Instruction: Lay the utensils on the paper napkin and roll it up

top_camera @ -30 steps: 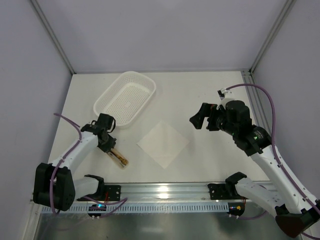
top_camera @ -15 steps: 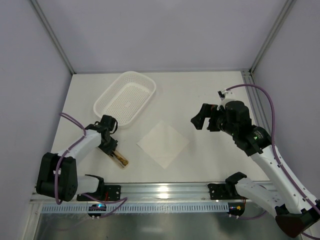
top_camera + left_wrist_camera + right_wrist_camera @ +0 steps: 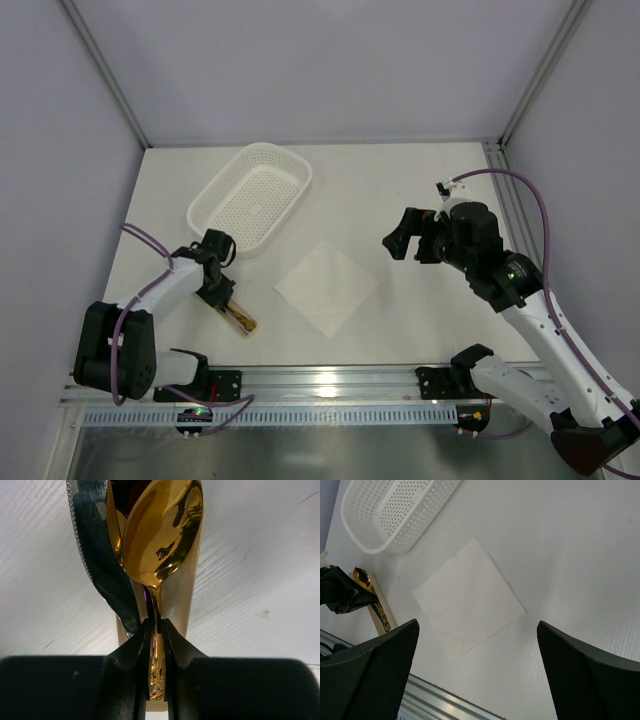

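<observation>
Utensils: three, stacked on one beige slab [image 3: 187,600], left of the napkin [image 3: 326,288] and apart from it.
- One gold spoon [image 3: 160,535] on top, with a mirror-bright bowl.
- One grey utensil [image 3: 100,560] beside it, with a serrated edge.
- One purple utensil [image 3: 127,492], mostly hidden.

Left gripper [image 3: 156,625]: clamped on the gold spoon's handle.

Napkin: one, white, square, lying flat.

Right gripper [image 3: 410,240]: fingers wide apart, right of the napkin.

Basket [image 3: 250,197]: one.

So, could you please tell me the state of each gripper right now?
Left gripper: shut on the shiny gold metal spoon, at its slim handle.
Right gripper: open, holding nothing.
</observation>
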### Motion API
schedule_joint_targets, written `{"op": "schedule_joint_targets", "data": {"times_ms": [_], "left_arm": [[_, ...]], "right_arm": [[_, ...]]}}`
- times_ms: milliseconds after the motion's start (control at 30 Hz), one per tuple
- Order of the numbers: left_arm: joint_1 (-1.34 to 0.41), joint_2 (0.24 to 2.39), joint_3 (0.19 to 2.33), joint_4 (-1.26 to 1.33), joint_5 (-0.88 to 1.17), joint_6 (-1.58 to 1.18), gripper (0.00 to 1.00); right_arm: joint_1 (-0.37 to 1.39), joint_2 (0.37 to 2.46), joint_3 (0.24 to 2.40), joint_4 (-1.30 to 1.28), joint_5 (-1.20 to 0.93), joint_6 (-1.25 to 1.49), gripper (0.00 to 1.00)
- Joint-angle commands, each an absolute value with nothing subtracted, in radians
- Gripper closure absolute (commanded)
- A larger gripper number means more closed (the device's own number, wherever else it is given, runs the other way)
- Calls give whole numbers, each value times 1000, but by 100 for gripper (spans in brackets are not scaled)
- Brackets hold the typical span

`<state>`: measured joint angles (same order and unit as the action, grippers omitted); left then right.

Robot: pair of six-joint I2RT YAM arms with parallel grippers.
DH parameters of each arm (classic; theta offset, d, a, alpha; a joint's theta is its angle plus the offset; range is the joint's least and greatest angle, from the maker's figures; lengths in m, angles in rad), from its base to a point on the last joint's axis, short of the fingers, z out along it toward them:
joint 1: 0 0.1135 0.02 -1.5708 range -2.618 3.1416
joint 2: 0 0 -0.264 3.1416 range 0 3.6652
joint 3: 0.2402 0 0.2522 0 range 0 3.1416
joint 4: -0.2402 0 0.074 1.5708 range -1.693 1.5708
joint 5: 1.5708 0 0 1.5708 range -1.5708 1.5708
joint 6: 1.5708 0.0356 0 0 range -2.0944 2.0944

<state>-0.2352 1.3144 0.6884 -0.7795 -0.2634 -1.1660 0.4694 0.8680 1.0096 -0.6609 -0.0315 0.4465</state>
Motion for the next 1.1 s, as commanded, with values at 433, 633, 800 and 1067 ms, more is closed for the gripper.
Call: {"op": "schedule_joint_targets", "data": {"times_ms": [433, 633, 800, 1067], "left_arm": [[-230, 1250, 706, -758, -301, -1132, 100], [-230, 1178, 727, -785, -316, -1126, 100], [-232, 1147, 730, -813, -328, -1118, 100], [-230, 1054, 759, -861, -330, -1085, 100]], "right_arm": [[471, 857, 1052, -661, -15, 434, 0], [471, 854, 1055, -667, -14, 445, 0], [471, 853, 1060, -669, -20, 456, 0], [471, 859, 1060, -672, -26, 465, 0]]}}
